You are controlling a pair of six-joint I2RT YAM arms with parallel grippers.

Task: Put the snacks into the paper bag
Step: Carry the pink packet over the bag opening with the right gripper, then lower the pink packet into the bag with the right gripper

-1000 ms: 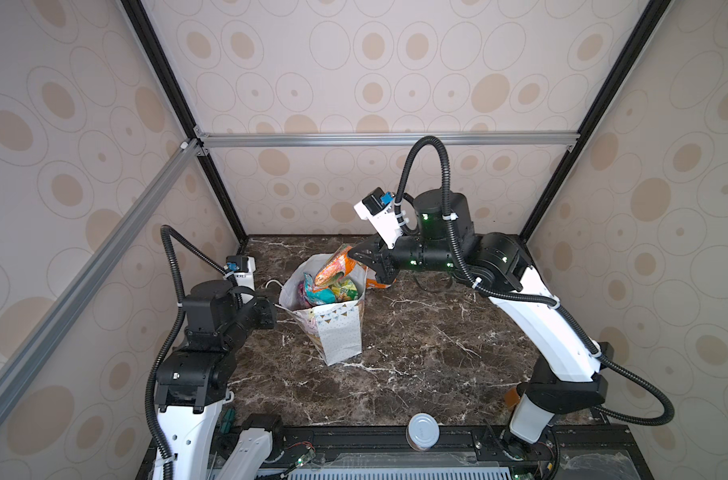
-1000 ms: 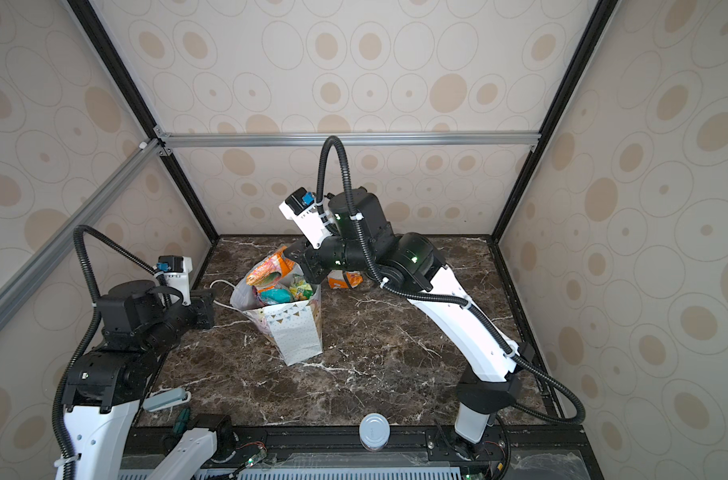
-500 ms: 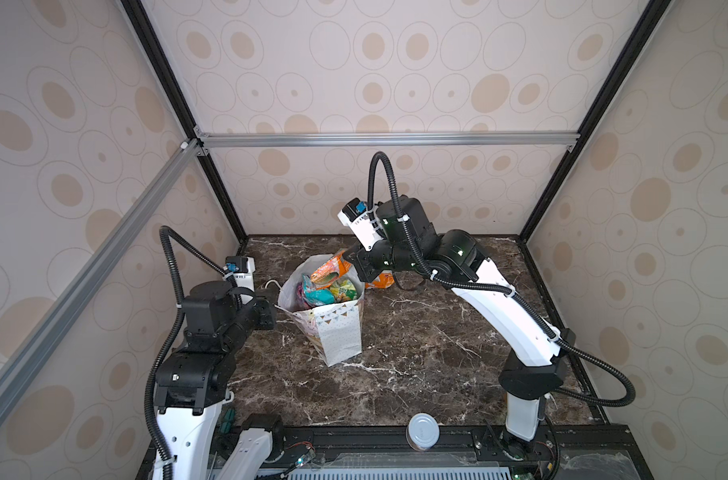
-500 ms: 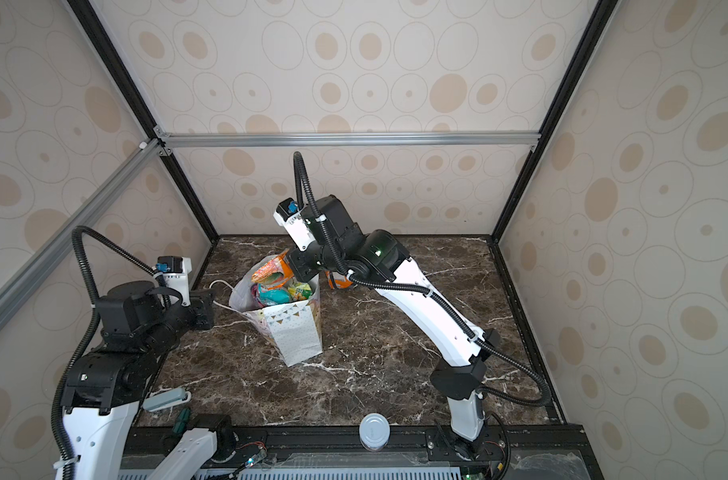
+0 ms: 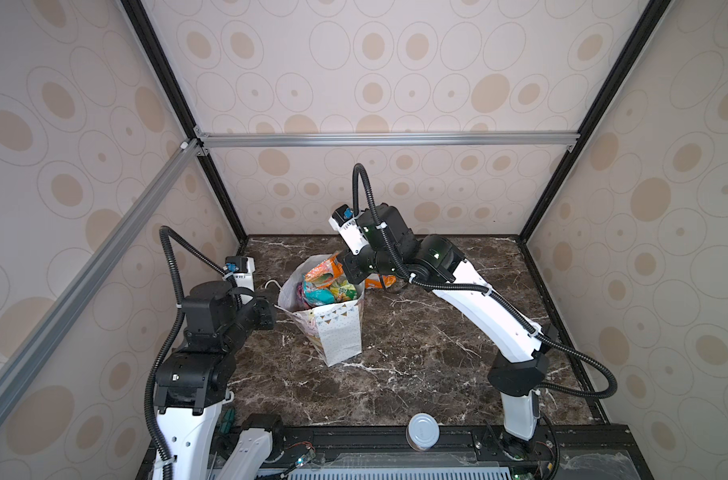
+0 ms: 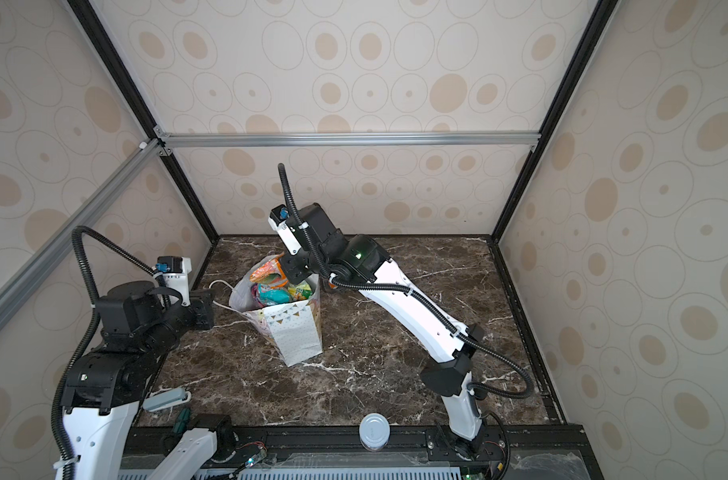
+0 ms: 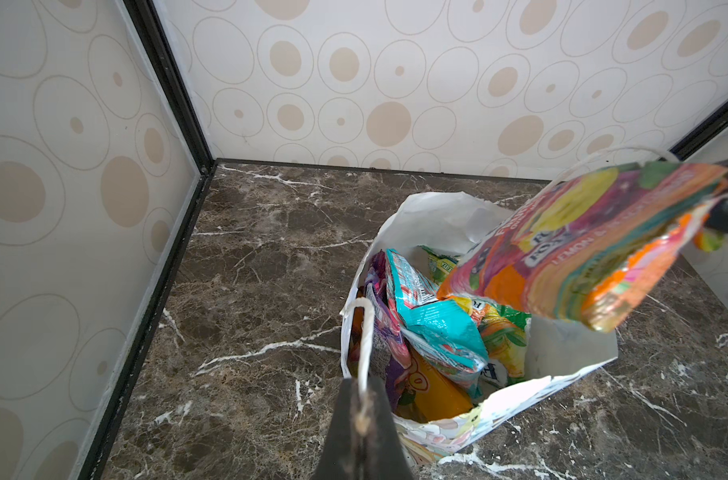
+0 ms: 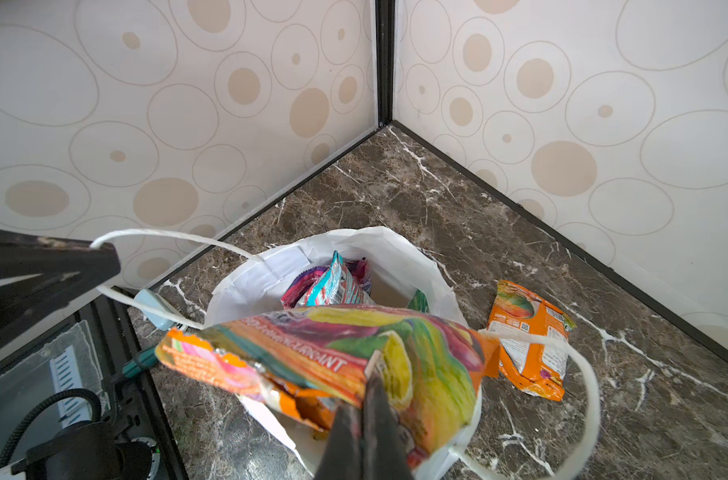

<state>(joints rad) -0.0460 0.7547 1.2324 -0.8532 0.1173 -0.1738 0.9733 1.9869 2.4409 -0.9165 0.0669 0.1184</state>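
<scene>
The tall white paper gift bag (image 5: 339,332) with a bunting band is seen standing on the dark marble tabletop (image 5: 416,353), left of centre. It is filled with glossy packets: in the left wrist view a teal packet (image 7: 437,332) is shown on top among purple, yellow and green ones. A glossy pink, yellow and orange candy packet (image 8: 312,345) is held above the bag's open mouth, pinched at one edge by the right gripper (image 8: 368,386). The right arm is stretched from the front right base across the table, its wrist bent down over the bag. The left arm is folded, its forearm levelled toward the bag's left rim, and a white cord handle (image 7: 365,328) is clamped by the left gripper (image 7: 360,401). Only in the right wrist view is a flat orange packet (image 8: 528,332) shown clearly, lying on the marble just beside the bag. A silver-lidded can (image 5: 423,430) at the front edge is shown only in the top views.
</scene>
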